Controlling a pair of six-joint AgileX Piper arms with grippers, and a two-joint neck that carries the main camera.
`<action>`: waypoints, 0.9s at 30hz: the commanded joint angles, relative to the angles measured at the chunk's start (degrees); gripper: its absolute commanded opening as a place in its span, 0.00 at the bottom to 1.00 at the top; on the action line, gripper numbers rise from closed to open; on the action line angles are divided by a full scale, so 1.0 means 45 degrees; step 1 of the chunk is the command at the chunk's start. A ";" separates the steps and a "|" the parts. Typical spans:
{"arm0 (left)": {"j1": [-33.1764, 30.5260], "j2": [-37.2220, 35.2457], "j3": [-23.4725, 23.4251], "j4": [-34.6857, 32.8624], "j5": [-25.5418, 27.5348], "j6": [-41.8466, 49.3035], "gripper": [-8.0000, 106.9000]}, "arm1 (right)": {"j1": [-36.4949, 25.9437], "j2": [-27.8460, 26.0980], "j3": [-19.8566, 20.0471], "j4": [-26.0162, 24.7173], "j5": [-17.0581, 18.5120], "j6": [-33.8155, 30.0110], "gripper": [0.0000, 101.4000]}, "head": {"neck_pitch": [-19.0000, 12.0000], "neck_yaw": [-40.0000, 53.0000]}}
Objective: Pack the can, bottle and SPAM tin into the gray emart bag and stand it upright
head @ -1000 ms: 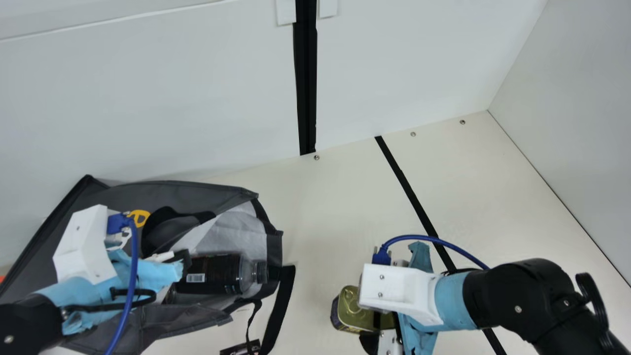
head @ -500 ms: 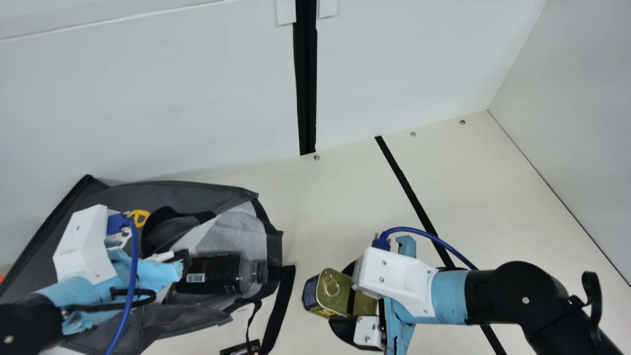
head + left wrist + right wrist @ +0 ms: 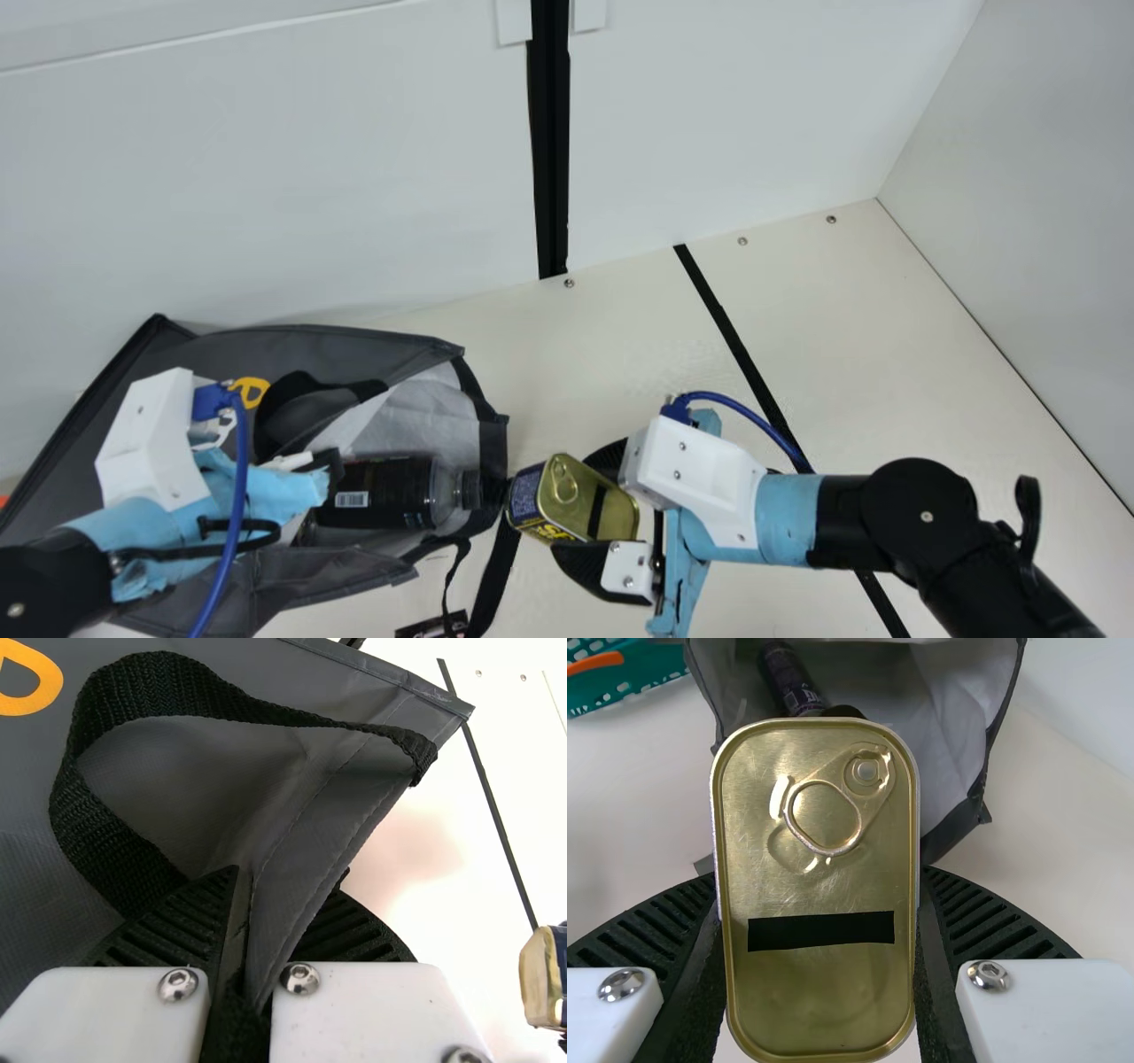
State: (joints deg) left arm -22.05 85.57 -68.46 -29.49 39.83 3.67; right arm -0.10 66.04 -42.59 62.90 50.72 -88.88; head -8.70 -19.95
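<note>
Left gripper (image 3: pixel 330 464): jaws closed down on a fold of the gray emart bag (image 3: pixel 266 341) at its edge, fabric pinched between the ribbed pads. A black webbing handle (image 3: pixel 168 691) loops right beside that grip.

Right gripper (image 3: pixel 576 505): jaws clamped on both long sides of the SPAM tin (image 3: pixel 819 992). Ring-pull (image 3: pixel 824 819) lid faces the wrist camera, black strip (image 3: pixel 821 931) across it. In the main view the tin sits tilted just beside the bag's mouth, outside it, blue-and-yellow label end pointing that way. Can't tell if tin and bag touch.

Bag is lying on its side on the bench (image 3: pixel 611 354), mouth toward the right arm, pale lining showing. Bottle (image 3: pixel 381 492) is inside, on its side, neck toward the mouth.

Farther out: black strap (image 3: pixel 498 576) trails from the mouth onto the bench, small dark tag (image 3: pixel 434 626) next to it. Teal basket (image 3: pixel 633 682) with an orange handle (image 3: pixel 594 662) in the right wrist view. Black line (image 3: pixel 735 346) runs across the bench, white wall (image 3: pixel 266 177) behind.
</note>
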 commanded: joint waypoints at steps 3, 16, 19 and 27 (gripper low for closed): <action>0.0000 0.0000 0.0000 0.0000 0.0000 0.0000 0.00 | 0.0374 0.0366 -0.0016 0.0472 -0.0439 -0.0191 0.00 | -0.0289 -0.0011; 0.0000 0.0000 0.0000 0.0000 0.0000 0.0000 0.00 | 0.2010 0.2170 -0.0681 0.1513 -0.2131 -0.0558 0.00 | -0.0289 -0.0011; 0.0000 0.0000 0.0000 0.0000 0.0000 0.0000 0.00 | 0.2376 0.2658 -0.0919 0.1693 -0.2467 -0.0637 0.00 | -0.0289 -0.0011; 0.0000 0.0000 0.0000 0.0000 0.0000 0.0000 0.00 | 0.3288 0.3967 -0.1649 0.2010 -0.3237 -0.0854 0.00 | -0.0289 -0.0011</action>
State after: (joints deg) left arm -22.05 85.57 -68.46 -29.49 39.83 3.67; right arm 14.17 82.93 -49.60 71.97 36.34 -92.53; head -8.70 -19.86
